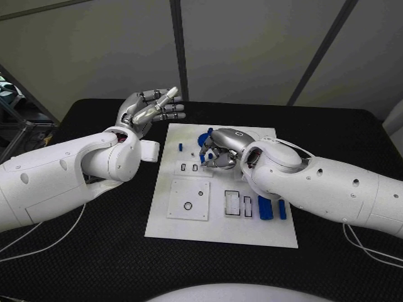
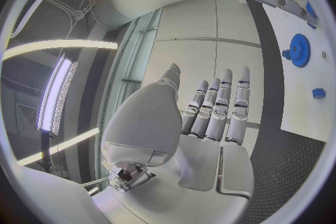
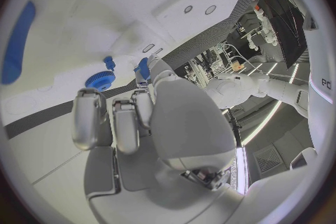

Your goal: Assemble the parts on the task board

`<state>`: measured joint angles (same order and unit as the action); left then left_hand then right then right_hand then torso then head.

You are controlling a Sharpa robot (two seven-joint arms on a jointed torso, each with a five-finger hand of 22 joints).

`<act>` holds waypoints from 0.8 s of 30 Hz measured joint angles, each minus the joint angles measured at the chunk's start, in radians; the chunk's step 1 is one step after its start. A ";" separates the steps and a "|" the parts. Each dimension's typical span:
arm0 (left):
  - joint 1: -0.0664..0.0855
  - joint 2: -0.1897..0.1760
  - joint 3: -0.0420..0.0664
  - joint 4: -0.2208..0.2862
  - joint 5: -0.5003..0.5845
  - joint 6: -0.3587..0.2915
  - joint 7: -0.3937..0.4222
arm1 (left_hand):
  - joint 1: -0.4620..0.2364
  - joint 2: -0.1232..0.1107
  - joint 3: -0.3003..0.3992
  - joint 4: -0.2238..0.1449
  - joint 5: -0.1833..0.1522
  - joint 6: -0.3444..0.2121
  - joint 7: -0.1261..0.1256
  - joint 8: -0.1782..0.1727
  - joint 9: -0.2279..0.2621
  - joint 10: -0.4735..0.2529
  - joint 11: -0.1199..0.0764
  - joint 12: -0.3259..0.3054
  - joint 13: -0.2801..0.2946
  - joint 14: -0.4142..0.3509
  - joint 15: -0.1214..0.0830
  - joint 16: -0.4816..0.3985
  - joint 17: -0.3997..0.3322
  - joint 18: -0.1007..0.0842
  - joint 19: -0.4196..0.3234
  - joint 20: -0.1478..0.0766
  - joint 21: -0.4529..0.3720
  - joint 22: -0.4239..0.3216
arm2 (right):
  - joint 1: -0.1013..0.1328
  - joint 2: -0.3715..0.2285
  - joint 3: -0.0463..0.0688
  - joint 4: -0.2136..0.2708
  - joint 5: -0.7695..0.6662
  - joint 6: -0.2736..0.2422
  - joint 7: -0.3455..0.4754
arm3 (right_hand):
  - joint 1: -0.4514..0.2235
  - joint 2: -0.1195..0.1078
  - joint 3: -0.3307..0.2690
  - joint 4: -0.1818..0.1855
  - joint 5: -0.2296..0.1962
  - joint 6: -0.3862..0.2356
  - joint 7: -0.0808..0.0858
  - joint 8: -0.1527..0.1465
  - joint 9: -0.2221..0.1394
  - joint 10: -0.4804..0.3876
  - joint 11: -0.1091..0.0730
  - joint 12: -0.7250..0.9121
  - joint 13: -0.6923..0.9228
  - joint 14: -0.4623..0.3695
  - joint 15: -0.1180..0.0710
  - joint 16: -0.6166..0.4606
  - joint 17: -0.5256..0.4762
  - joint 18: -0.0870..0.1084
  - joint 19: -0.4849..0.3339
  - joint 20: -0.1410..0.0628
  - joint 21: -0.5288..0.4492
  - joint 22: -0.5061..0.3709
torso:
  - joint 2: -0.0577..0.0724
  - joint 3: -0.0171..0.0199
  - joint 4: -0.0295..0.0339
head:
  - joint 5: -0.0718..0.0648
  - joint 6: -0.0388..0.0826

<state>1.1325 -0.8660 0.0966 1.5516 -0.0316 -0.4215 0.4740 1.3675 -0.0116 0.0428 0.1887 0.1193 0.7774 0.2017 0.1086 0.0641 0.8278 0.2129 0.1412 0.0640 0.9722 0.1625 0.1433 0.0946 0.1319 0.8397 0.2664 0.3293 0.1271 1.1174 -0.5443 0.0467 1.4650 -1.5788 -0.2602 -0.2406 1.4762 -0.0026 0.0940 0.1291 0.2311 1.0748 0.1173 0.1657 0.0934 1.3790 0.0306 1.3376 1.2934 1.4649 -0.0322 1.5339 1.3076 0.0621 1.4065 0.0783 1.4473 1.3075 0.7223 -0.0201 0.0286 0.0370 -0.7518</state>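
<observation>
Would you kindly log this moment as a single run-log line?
left hand: raised off task board, open, holding nothing | right hand: over board by blue gear, holding a small blue part | other blue parts: lying on board

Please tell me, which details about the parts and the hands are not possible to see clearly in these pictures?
- Head view: the right robot hand covers the task board beneath it, so what its fingers touch is hidden.
- Right wrist view: a small blue part is pinched at the fingertips; its full shape cannot be told.
- Left wrist view: the blue gear is small and near the rim of the view.
- Head view: the slots are too small to read.
</observation>
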 measured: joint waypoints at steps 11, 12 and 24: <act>0.000 0.002 0.000 -0.001 0.000 0.001 -0.001 | 0.000 0.000 0.000 0.000 0.000 0.000 0.000 0.000 0.000 0.000 0.000 0.000 0.000 0.000 0.000 0.000 0.000 0.000 0.000 0.000 0.000 0.000 | -0.009 0.011 -0.012 -0.013 -0.016 0.012 -0.006 | -0.005 -0.005 0.003 0.003 0.000 0.001 0.001 0.001 0.000 0.000 0.000 -0.004 -0.006 0.000 0.000 0.000 0.000 0.000 0.000 0.000 0.000 0.000 | 0.000 -0.0003 0.0000 | 0.002 -0.005; 0.000 0.002 0.000 -0.001 0.000 0.002 -0.001 | 0.000 0.000 0.000 0.000 0.000 0.000 0.000 0.000 0.000 0.000 0.000 0.000 0.000 0.000 0.000 0.000 0.000 0.000 0.000 0.000 0.000 0.000 | -0.010 0.012 -0.012 -0.013 -0.017 0.013 -0.006 | -0.005 -0.005 0.003 0.003 0.000 0.001 0.001 0.001 0.000 0.000 0.000 -0.004 -0.006 0.000 0.000 0.000 0.000 0.000 0.000 0.000 0.000 0.000 | 0.000 -0.0004 0.0000 | 0.002 -0.005; 0.000 0.002 0.000 -0.002 0.000 0.004 -0.002 | 0.000 0.000 0.000 0.000 0.000 0.000 0.000 0.000 0.000 0.000 0.000 0.000 0.000 0.000 0.000 0.000 0.000 0.000 0.000 0.000 0.000 0.000 | -0.018 0.024 -0.014 -0.022 -0.021 0.017 -0.007 | -0.019 -0.010 0.002 0.004 -0.002 0.001 0.000 0.001 0.000 0.000 0.000 -0.004 -0.014 0.000 0.000 0.000 0.000 0.000 0.000 0.000 0.000 0.000 | 0.000 -0.0004 0.0000 | -0.001 -0.011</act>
<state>1.1325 -0.8636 0.0966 1.5498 -0.0316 -0.4180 0.4719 1.3675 -0.0116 0.0429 0.1888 0.1193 0.7773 0.2018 0.1086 0.0641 0.8278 0.2129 0.1413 0.0640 0.9722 0.1626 0.1433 0.0944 0.1319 0.8397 0.2664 0.3293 0.1273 1.0991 -0.5205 0.0331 1.4430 -1.6002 -0.2429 -0.2473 1.4570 -0.0127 0.0956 0.1333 0.2296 1.0755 0.1175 0.1671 0.0935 1.3789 0.0306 1.3337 1.2797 1.4649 -0.0322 1.5338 1.3075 0.0620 1.4065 0.0783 1.4473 1.3074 0.7218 -0.0205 0.0286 0.0359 -0.7630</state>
